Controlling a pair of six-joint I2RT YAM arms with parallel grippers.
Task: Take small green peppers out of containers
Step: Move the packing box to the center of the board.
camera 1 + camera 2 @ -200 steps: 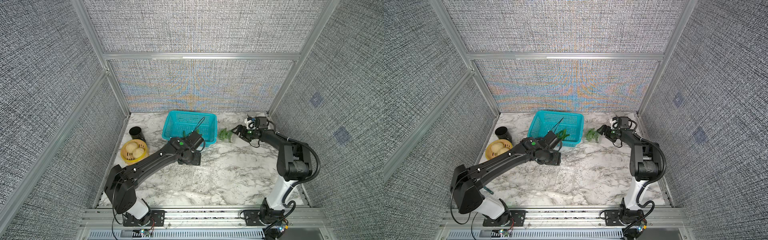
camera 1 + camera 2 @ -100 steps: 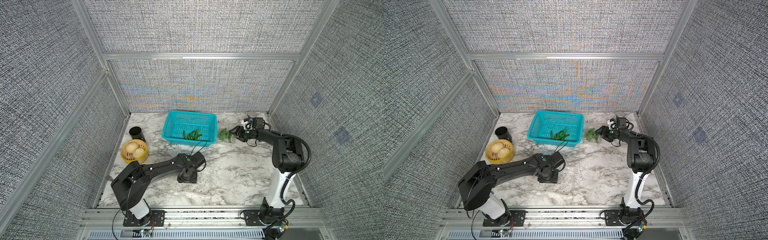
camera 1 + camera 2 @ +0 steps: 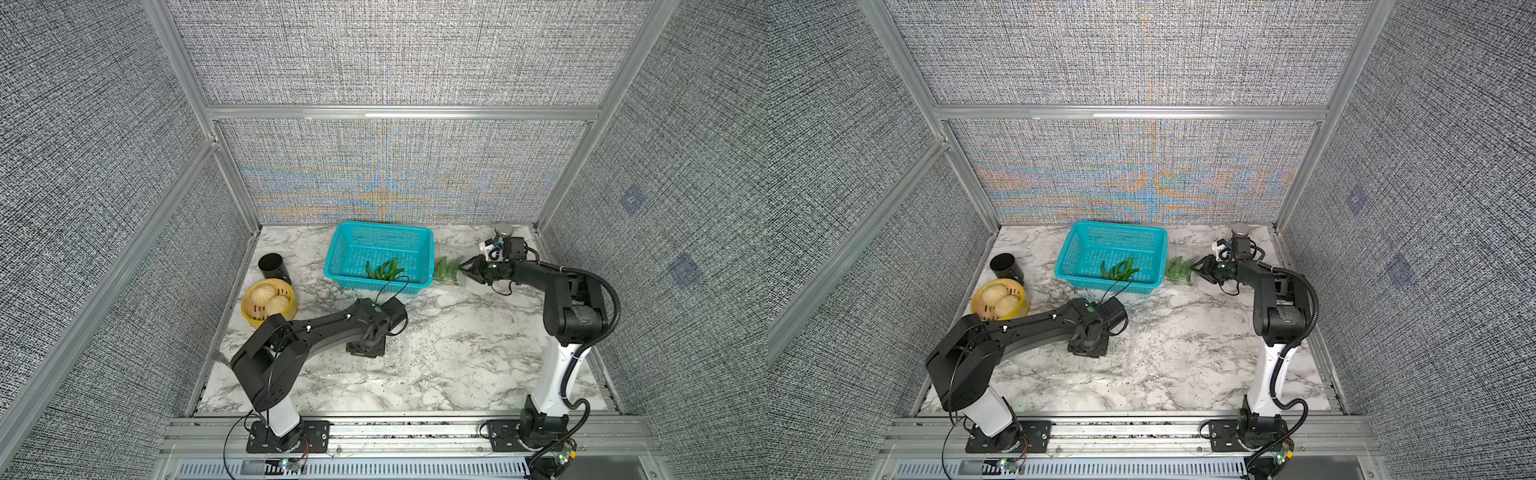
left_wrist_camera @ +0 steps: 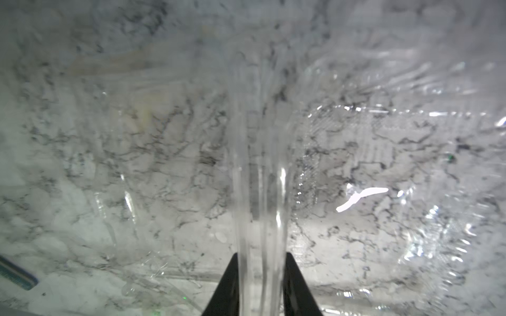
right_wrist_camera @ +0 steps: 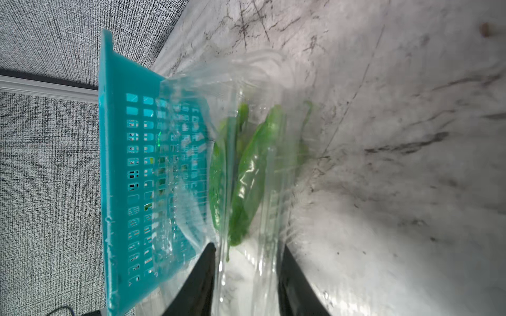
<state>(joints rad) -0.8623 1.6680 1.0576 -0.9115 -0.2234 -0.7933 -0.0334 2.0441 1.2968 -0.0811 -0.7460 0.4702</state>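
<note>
Starting at the left side of the marble table [image 3: 457,353], a black cup [image 3: 272,266] stands near the wall. Just in front of it sits a yellow steamer [image 3: 254,318] with pale buns [image 3: 262,293] inside.

Next comes the left arm [image 3: 324,328]. It reaches to the middle of the table and points its tip straight down. In the left wrist view, the left gripper [image 4: 260,262] has a standing fold of see-through plastic between its two black fingers [image 4: 227,284]. The plastic fills the whole gap and touches both fingers, so the gripper is pinching it. This plastic is part of the empty clear container [image 4: 383,164], which lies flat on the table. It is very hard to see in both top views.

Behind the arm sits the teal basket [image 3: 386,227]. Some small green peppers [image 3: 382,270] lie in a little pile in its front part. A thin black wire [image 3: 390,284] loops over its front edge.

Right beside the basket, touching its side, is the second clear container [image 3: 446,278]. More green peppers [image 5: 252,169] are inside it, and it looks tipped up on one side.

The right gripper [image 3: 464,270] is at the end of this container. The plastic edge sits between its fingers [image 5: 202,273], close to both. I cannot tell if they squeeze it.

In the far right corner is a small thing with a round grey top [image 3: 503,228].
</note>
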